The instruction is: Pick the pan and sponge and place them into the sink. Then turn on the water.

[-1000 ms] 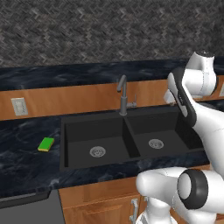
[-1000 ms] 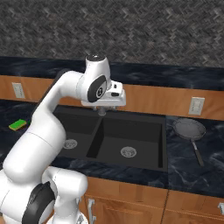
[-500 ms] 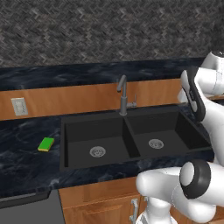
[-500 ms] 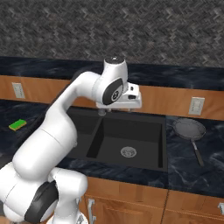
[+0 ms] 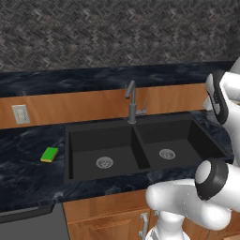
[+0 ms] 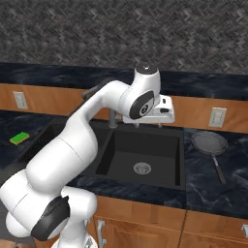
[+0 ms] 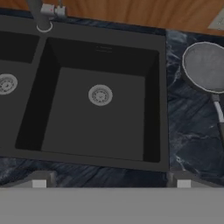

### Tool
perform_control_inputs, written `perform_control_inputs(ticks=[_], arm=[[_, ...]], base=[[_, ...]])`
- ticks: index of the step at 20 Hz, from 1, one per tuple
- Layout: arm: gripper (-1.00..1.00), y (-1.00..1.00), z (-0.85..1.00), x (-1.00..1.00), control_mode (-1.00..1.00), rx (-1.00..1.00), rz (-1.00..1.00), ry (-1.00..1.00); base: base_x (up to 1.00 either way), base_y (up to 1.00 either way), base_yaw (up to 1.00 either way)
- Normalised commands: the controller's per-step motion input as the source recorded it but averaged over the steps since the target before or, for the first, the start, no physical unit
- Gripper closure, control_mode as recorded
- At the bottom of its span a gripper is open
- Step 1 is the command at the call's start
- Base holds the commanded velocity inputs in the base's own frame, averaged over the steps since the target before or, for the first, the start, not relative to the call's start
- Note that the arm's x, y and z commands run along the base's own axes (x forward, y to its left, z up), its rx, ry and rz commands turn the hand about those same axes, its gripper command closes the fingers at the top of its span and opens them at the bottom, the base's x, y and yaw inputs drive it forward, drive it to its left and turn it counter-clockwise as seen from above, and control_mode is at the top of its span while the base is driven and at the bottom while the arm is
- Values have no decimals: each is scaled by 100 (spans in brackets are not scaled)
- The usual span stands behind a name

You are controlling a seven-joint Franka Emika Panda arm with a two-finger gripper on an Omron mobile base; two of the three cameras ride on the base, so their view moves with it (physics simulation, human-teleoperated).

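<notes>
A dark marbled countertop [image 5: 28, 173] is being shown running below a wooden backsplash strip and a grey herringbone tiled wall [image 5: 117, 33]. A white wall outlet [image 5: 19, 114] is being seen on the backsplash to the left in the left base view, and another outlet [image 6: 217, 117] is being seen on it to the right in the right base view. Wooden cabinet fronts are being shown below the counter edge.

The black double-basin sink [image 5: 140, 180] is being shown set into the counter, with a round silver drain in each basin and a divider between them. Both basins are being seen bare. A grey faucet [image 5: 131, 102] is being shown standing behind the divider, its spout curving over towards the left basin.

The green sponge [image 5: 49, 154] is being shown lying flat on the counter just left of the sink, apart from its rim; its yellow layer is being seen along the near edge. In the right base view the sponge [image 6: 19, 138] is being seen at the far left.

The pan [image 6: 209, 143] is being shown resting on the counter to the right of the sink, near its rim but not touching it, with its thin handle pointing towards the counter's front edge. In the hand view the pan [image 7: 205, 65] is being seen at the upper right, beside the right basin.

The gripper [image 6: 147, 125] is being held above the front of the right basin, to the right of the faucet. In the hand view the gripper [image 7: 111, 183] is being shown with its finger tips spread wide apart and nothing between them.
</notes>
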Motion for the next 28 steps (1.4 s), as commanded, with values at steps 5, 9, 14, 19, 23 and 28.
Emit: perform_control_inputs(ticks=[5,9,14,19,23,28], arm=[[-100,-41,-6,0,-100,-4,0,0],[-100,-36,-4,0,-100,-6,0,0],[-100,-39,-7,0,-100,-6,0,0],[-100,-39,-17,0,-100,-1,0,0],[-100,-39,-22,0,-100,0,0,0],[-100,-35,-23,0,-100,0,0,0]], base=[[0,0,0],[0,0,0],[0,0,0],[0,0,0],[0,0,0],[0,0,0]])
